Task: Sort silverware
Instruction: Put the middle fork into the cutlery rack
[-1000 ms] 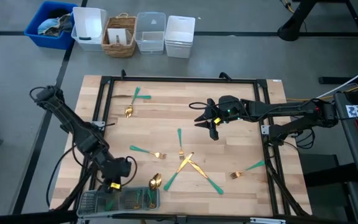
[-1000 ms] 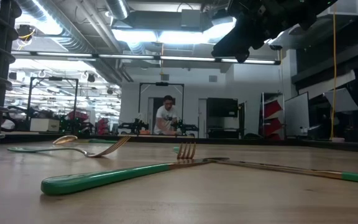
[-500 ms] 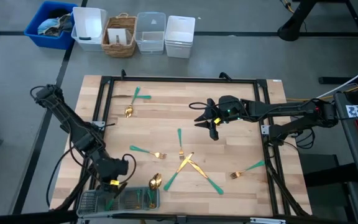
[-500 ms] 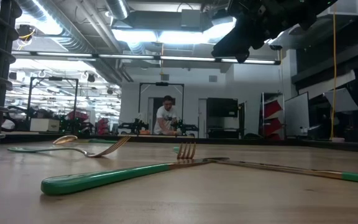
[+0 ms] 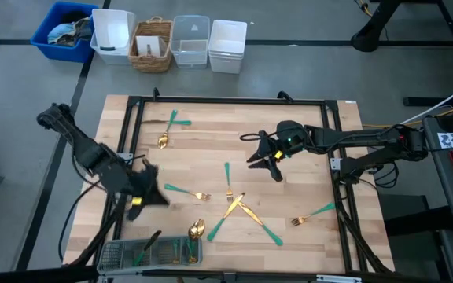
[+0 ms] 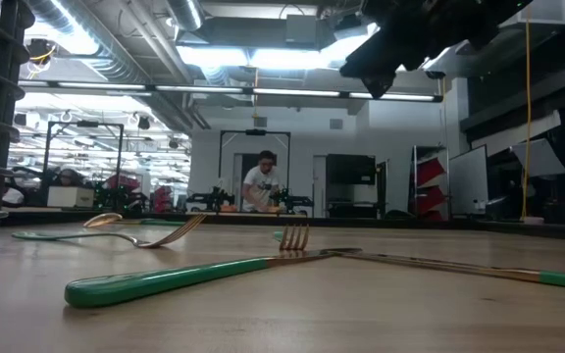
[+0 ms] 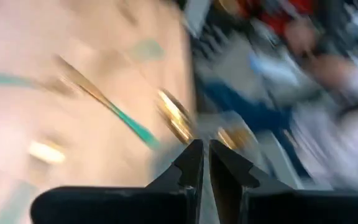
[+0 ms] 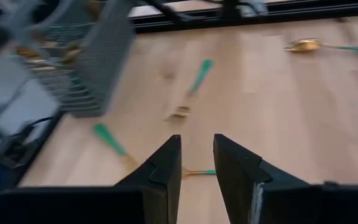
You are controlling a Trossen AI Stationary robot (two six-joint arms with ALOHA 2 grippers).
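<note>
A: Status of each end effector?

B: The left end effector [image 5: 144, 192] hangs over the desk [image 5: 211, 126] with fingers [image 7: 191, 165] nearly pressed together, clenched on nothing. The right end effector [image 5: 267, 157] hangs mid-desk, fingers [image 8: 166, 163] a narrow gap apart, grasping nothing.

A: Silverware?

B: A fork [image 5: 187, 192] lies just beside the left end effector; a spoon [image 5: 196, 229] and the mesh tray [image 5: 152, 252], already holding pieces, sit nearer the desk's front edge. Crossed knives [image 5: 242, 208] and another fork [image 5: 228, 182] lie near the right end effector. A spoon [image 5: 166, 130] sits well apart.

A: Obstructions?

B: Left wrist view blurred; tray contents indistinct.
</note>
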